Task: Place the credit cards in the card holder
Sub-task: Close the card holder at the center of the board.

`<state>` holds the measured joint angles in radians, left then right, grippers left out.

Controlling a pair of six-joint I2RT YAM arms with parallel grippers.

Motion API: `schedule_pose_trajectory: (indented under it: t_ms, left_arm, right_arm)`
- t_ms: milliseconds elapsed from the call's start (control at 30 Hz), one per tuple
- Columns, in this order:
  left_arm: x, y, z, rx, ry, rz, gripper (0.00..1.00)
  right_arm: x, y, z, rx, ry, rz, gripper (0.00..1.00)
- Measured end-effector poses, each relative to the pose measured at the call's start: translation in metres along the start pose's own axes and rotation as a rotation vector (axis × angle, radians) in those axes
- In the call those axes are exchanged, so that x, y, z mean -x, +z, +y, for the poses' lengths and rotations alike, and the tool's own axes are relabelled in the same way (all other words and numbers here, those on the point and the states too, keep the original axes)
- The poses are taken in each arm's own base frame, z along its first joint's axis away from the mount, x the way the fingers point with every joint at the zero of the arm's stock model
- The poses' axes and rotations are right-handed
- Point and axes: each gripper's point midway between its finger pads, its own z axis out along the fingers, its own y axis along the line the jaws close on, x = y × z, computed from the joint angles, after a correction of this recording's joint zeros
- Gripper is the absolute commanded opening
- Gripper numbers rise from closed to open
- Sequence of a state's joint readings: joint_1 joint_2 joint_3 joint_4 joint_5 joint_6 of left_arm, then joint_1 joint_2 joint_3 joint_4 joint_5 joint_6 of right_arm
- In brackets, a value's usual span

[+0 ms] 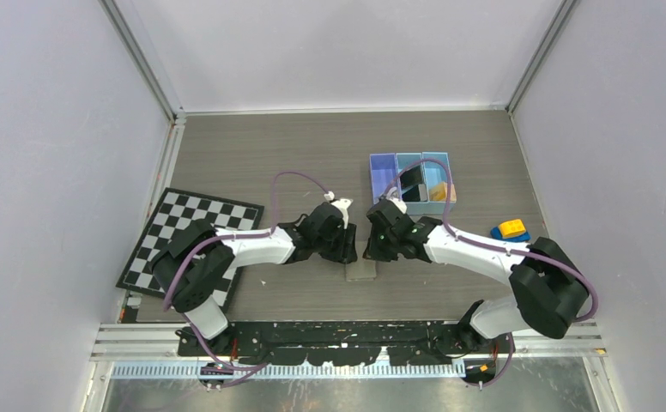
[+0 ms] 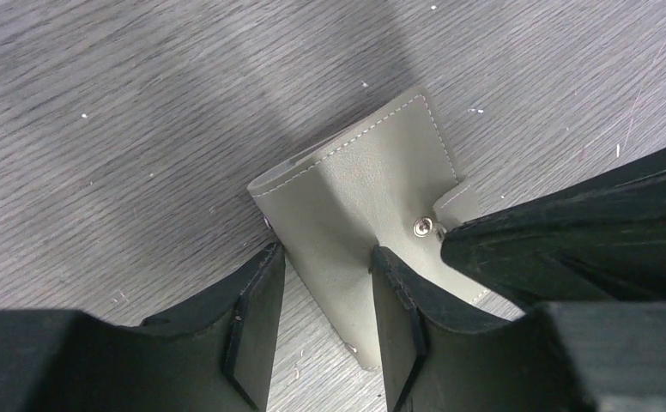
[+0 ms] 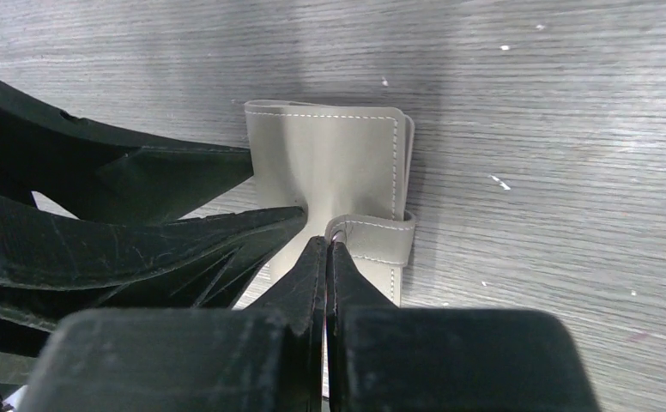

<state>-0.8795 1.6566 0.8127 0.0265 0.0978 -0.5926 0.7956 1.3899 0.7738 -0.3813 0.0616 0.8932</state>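
This is a robotics laboratory, more exactly a closed test cell. Plain pale walls (image 1: pixel 55 129) stand on three sides of a grey table (image 1: pixel 312 154) with a wood pattern, and aluminium profiles (image 1: pixel 145 60) run up the corners where the walls meet. Two robot arms, the left arm (image 1: pixel 252 245) and the right arm (image 1: pixel 475 249), are bolted to a black mounting plate (image 1: pixel 347 330) on a metal rail (image 1: pixel 141 342) at the near edge. Purple cables (image 1: pixel 291 174) loop over the arms. A black-and-white checkerboard (image 1: pixel 184 236), such as one uses to calibrate cameras, lies flat at the left. In the wrist views the table surface carries fine scratches and white specks, as on a much used bench.
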Motion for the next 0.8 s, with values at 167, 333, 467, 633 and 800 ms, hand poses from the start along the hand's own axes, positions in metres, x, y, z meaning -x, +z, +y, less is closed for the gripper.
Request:
schedule_pose_trajectory:
  t_ms: [167,333,467,633,800]
  left_arm:
    - [0.001,0.0011,-0.0001,-0.002,-0.002,-0.004,0.42]
    - [0.0019,0.0031,0.0,-0.001,-0.002,-0.005,0.38]
    - [0.0033,0.0051,-0.0008,-0.001,-0.006,-0.006,0.34]
    - [0.0038,0.0061,-0.0003,0.001,-0.01,-0.005,0.32]
    - [0.0043,0.0069,-0.0008,0.0,-0.011,-0.004,0.32]
  right_arm:
    - [-0.0074,0.0053,0.0011,0.008,-0.011,0.018,0.01]
    - [-0.0095,0.0071,-0.0014,0.007,-0.012,0.019,0.01]
    - [-0.0105,0.0076,-0.0039,0.0,-0.017,0.018,0.0]
    - [-0.0095,0.0071,-0.0044,-0.002,-0.017,0.011,0.01]
    - [-0.0105,0.0074,-0.0054,-0.001,-0.016,0.012,0.0]
